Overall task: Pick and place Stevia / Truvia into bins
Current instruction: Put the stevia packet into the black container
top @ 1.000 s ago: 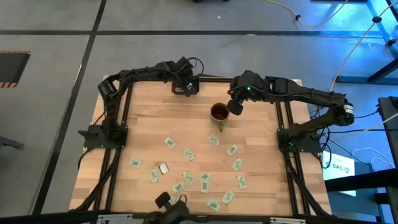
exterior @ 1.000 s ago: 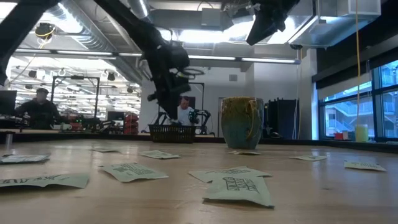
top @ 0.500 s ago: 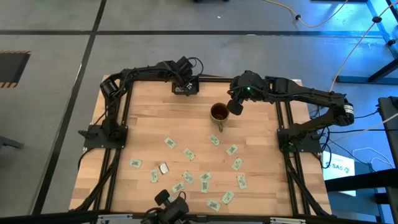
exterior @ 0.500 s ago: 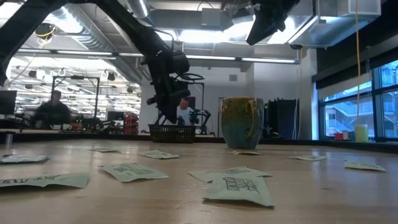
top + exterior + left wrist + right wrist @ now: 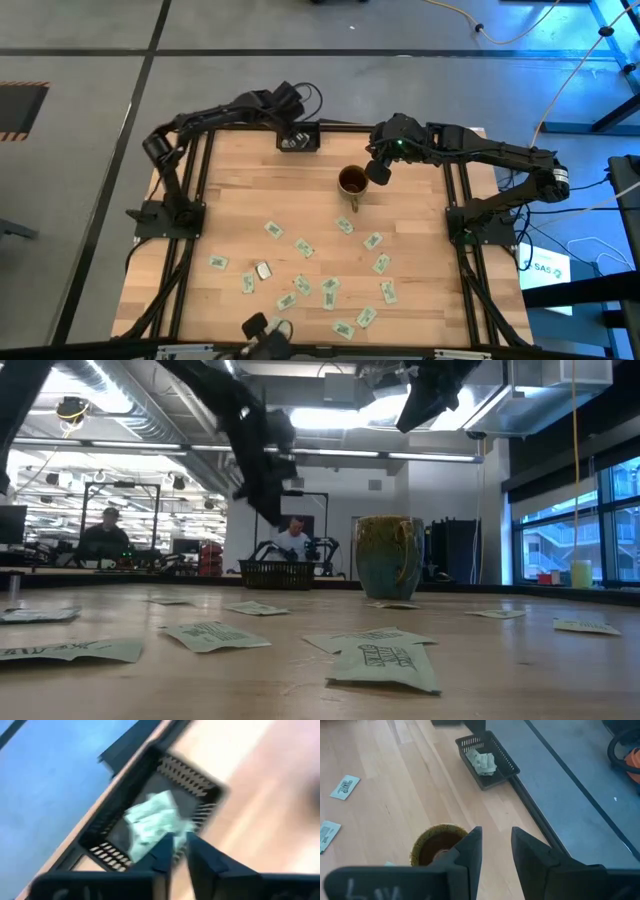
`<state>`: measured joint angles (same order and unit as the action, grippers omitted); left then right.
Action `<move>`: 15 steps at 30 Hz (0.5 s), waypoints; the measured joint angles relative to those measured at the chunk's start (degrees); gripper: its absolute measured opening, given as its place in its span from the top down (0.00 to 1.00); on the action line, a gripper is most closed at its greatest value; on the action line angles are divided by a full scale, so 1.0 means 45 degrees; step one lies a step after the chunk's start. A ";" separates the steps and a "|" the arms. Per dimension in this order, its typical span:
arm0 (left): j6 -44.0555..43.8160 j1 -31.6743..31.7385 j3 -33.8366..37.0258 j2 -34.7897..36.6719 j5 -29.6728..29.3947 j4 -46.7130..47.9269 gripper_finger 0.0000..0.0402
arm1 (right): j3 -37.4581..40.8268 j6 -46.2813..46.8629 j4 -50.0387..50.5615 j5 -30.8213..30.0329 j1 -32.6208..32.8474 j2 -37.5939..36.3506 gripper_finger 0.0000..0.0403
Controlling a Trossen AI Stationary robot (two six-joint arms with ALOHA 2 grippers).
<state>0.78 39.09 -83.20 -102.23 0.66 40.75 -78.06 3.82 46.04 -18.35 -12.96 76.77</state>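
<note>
The black tray [image 5: 298, 140] stands at the table's far edge with crumpled white-green sachets [image 5: 152, 820] lying in it. My left gripper [image 5: 181, 845] hangs above the tray, slightly open, with nothing between its fingers. The brown-gold mug [image 5: 352, 182] stands upright right of the tray. Above and just right of the mug my right gripper [image 5: 495, 845] waits open and empty. Several flat sachets [image 5: 303, 247] lie scattered on the near half of the table.
Dark frame rails run along the table's left and right sides [image 5: 190, 200]. Bare wood lies between the tray, the mug and the scattered sachets. A small pale object [image 5: 263, 270] lies among the sachets. A person [image 5: 105, 530] stands in the room behind the table.
My left gripper has risen from just over the tray to well above it, and its arm's elbow has swung out toward the table's left edge. The sachets stay in the tray.
</note>
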 joint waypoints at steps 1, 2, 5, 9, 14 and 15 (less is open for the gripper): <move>0.0222 -0.0099 0.0000 0.0336 0.0195 0.0142 0.89 | 0.0000 -0.0001 0.0000 0.0000 -0.0002 -0.0002 0.73; 0.0412 -0.0220 0.0000 0.0679 0.0400 0.0347 0.89 | 0.0000 -0.0001 0.0005 0.0000 -0.0001 -0.0002 0.73; 0.1103 -0.0714 0.0000 0.1619 0.1169 0.1016 0.89 | 0.0000 -0.0125 0.0005 0.0000 -0.0003 -0.0004 0.73; 0.2671 -0.1589 0.0023 0.2666 0.2105 0.2598 0.86 | 0.0000 -0.0291 0.0005 0.0000 -0.0001 0.0000 0.73; 0.3574 -0.3006 0.0547 0.3433 0.2207 0.3828 0.78 | 0.0000 -0.0310 0.0005 0.0000 -0.0004 0.0000 0.73; 0.3558 -0.3329 0.0672 0.3447 0.2178 0.3865 0.77 | 0.0000 -0.0307 0.0005 0.0000 0.0001 -0.0002 0.73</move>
<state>16.79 24.11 -80.17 -86.72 10.46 58.14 -78.06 2.44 46.06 -18.35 -12.95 76.76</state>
